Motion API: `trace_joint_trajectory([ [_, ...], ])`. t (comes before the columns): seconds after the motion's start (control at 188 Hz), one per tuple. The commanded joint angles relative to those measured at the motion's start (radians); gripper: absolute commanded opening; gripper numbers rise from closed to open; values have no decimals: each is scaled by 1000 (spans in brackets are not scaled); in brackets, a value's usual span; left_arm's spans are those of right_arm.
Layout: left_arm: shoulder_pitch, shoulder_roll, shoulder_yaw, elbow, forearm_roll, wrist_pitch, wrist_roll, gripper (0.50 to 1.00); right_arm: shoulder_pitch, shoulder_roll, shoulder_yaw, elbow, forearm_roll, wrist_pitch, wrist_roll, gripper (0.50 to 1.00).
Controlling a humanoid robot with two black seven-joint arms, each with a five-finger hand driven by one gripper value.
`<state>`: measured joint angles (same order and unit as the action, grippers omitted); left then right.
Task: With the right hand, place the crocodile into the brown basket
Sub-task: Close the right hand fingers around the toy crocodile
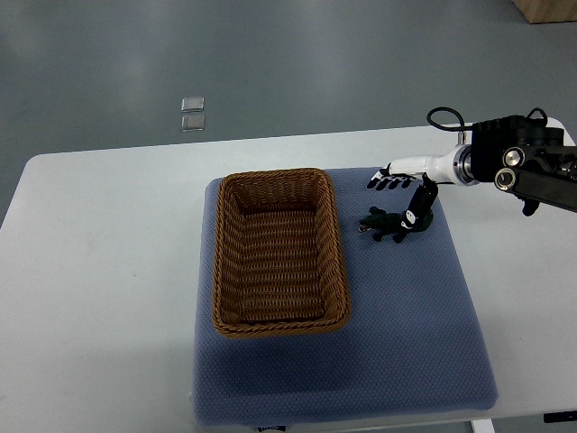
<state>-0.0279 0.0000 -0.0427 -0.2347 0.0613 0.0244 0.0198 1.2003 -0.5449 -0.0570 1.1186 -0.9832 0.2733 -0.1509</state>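
A small dark crocodile toy (383,225) lies on the blue mat (406,325), just right of the brown wicker basket (219,262), which is empty. My right hand (403,197) reaches in from the right edge and hovers right above and behind the toy. Its four fingers (386,183) are stretched out toward the left, and the thumb (422,206) points down at the toy's right end. The hand is open and nothing is held in it. The left arm is out of view.
The mat covers the middle of a white table (90,271). The table's far edge runs just behind the hand, with grey floor beyond it. Two small clear squares (192,113) lie on the floor, and a cardboard box corner (545,9) shows at the top right.
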Motion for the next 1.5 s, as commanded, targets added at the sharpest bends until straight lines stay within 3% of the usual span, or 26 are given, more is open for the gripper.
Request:
trace_joint_trajectory([
  [0.0, 0, 0, 0, 0, 0, 0, 0, 1000, -13, 6, 0, -8, -2, -6, 1, 830],
  [0.661, 2, 0, 3, 0, 0, 0, 0, 1000, -87, 48, 0, -63, -60, -45, 5, 825],
  [0.784, 2, 0, 1, 0, 0, 0, 0, 1000, -94, 60, 0, -71, -61, -54, 7, 744],
  [0.987, 3, 0, 3, 0, -1, 0, 0, 1000, -102, 62, 0, -75, -118, -54, 7, 500],
  [1.493, 3, 0, 3, 0, 0, 0, 0, 1000, -51, 0, 5, -68, -130, -42, 10, 500],
])
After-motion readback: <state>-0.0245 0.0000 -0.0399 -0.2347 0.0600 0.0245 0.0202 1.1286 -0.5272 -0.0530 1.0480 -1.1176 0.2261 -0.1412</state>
